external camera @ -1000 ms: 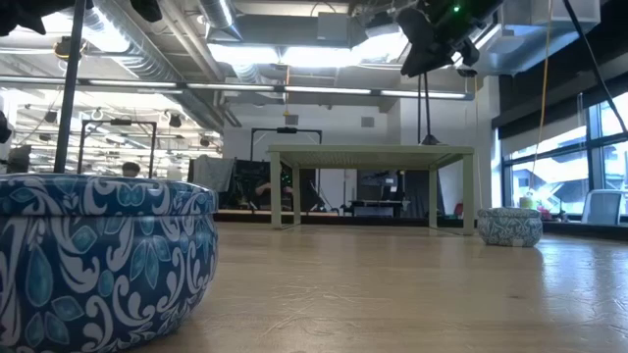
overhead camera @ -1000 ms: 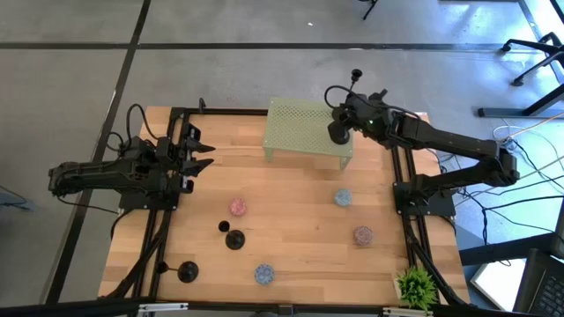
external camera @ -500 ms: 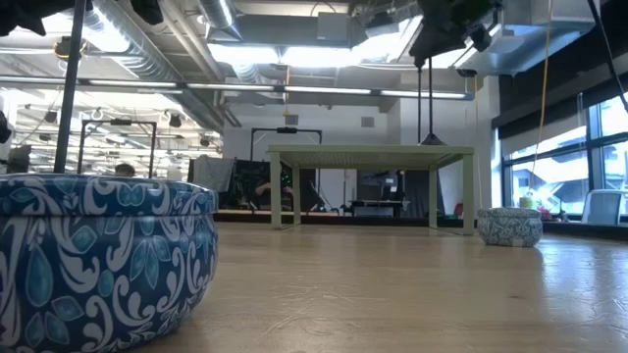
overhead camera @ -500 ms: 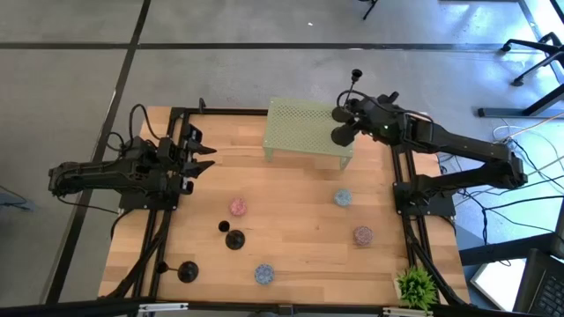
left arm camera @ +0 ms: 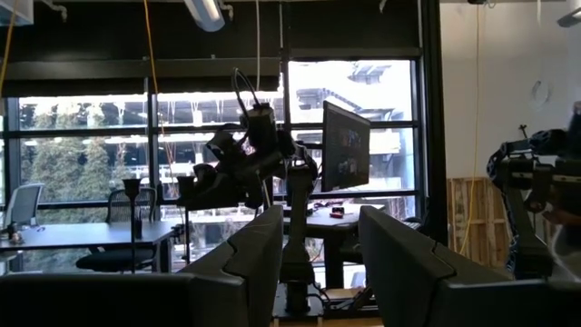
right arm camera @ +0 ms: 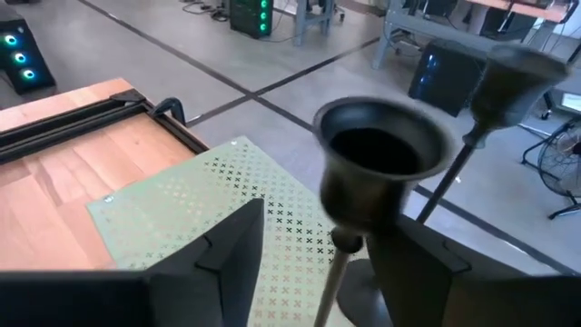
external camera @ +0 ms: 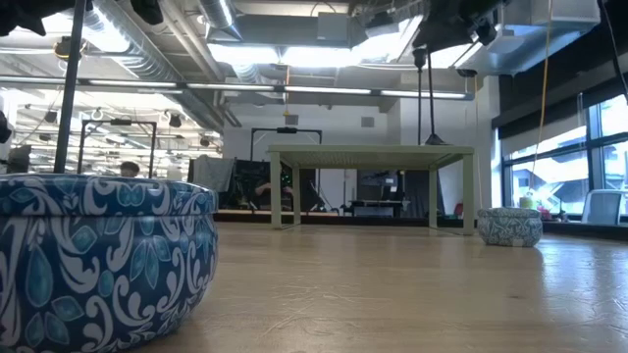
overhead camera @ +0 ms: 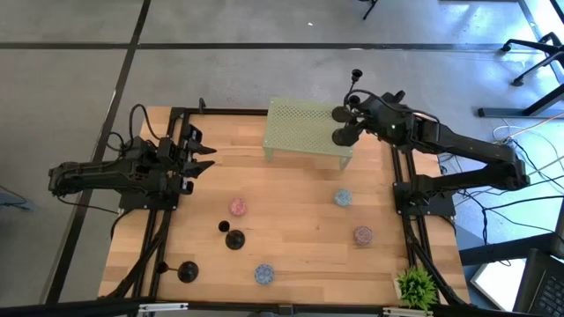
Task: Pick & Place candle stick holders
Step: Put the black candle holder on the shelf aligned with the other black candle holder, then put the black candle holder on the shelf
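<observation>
Right gripper (overhead camera: pixel 345 123) above the green mesh stand's (overhead camera: pixel 304 126) far right corner, fingers apart around a candle stick holder (right arm camera: pixel 381 168) standing there, second holder (overhead camera: pixel 356 77) just beyond, left gripper (overhead camera: pixel 201 151) idle at counter's (overhead camera: pixel 291 211) left, fingers apart

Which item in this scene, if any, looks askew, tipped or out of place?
Nothing looks tipped or spilled. Two candle stick holders stand upright on the wooden table. Two more are at the green perforated stand, by the right gripper.
</observation>
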